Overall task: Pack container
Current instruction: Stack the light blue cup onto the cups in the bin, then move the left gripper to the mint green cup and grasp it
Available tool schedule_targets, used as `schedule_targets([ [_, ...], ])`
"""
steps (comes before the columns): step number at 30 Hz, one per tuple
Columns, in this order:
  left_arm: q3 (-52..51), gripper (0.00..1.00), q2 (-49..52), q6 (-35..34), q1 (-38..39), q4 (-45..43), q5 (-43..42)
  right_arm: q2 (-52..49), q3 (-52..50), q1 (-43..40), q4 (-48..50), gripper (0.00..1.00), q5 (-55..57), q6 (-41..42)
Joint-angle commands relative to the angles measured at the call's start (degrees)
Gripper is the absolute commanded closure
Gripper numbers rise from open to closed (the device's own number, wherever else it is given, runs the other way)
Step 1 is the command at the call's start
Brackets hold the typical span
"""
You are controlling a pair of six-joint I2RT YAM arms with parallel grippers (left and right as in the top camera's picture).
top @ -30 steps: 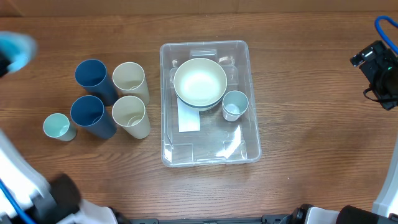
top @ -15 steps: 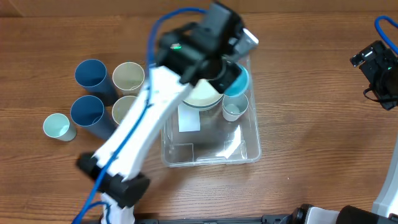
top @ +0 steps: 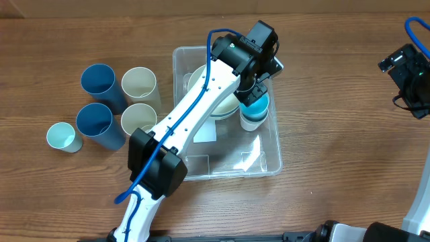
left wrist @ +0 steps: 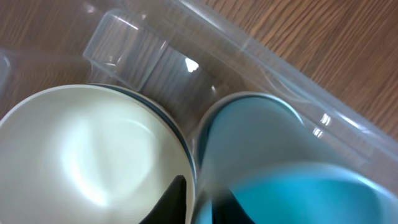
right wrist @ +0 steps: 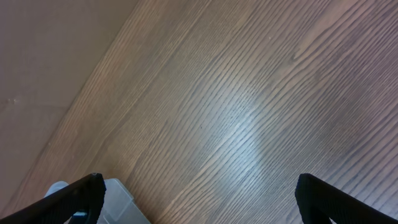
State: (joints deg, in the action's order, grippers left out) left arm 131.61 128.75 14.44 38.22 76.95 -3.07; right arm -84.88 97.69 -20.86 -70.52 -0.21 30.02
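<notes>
Overhead: the left arm [top: 201,107] reaches into the container [top: 228,158], which sits mid-counter [top: 336,134]. The left jaws are releasing a teal cup [top: 259,103] into a pale cup [top: 250,123] inside, evidently to nest it. The right jaws sit well apart at the counter's edge.

Left wrist: the teal cup sits in the pale cup just beside the cream bowl [left wrist: 93,149].

Right wrist: the jaws are spread wide with nothing between them.

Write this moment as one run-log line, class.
left hand: releasing teal cup inside container, beside cream bowl | right hand: open, above table | five cups: left of container
</notes>
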Motion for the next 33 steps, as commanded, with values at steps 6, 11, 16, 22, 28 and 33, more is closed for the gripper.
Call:
schedule_targets([
  [6,7.3,0.00,-4.8,-6.3,-1.7,7.9,9.3,0.5,0.2,0.2,0.2,0.00,0.0,0.4],
  [11,14.8,0.00,-18.5,-8.3,-9.0,16.3,5.7,0.5,0.2,0.2,0.2,0.00,0.0,0.4],
  [16,12.5,0.00,-33.7,-22.5,-27.7,19.9,11.0,0.5,0.2,0.2,0.2,0.00,0.0,0.4],
  [22,-0.5,0.01,-44.2,-31.3,-61.0,19.8,6.1,0.5,0.2,0.2,0.2,0.00,0.0,0.4],
  [28,-25.4,0.00,-42.9,-37.8,-76.7,12.3,5.0,0.5,0.2,0.2,0.2,0.00,0.0,0.4],
  [33,-41.0,0.00,-36.7,-36.3,-78.4,-0.3,2.3,0.5,0.2,0.2,0.2,0.00,0.0,0.4],
])
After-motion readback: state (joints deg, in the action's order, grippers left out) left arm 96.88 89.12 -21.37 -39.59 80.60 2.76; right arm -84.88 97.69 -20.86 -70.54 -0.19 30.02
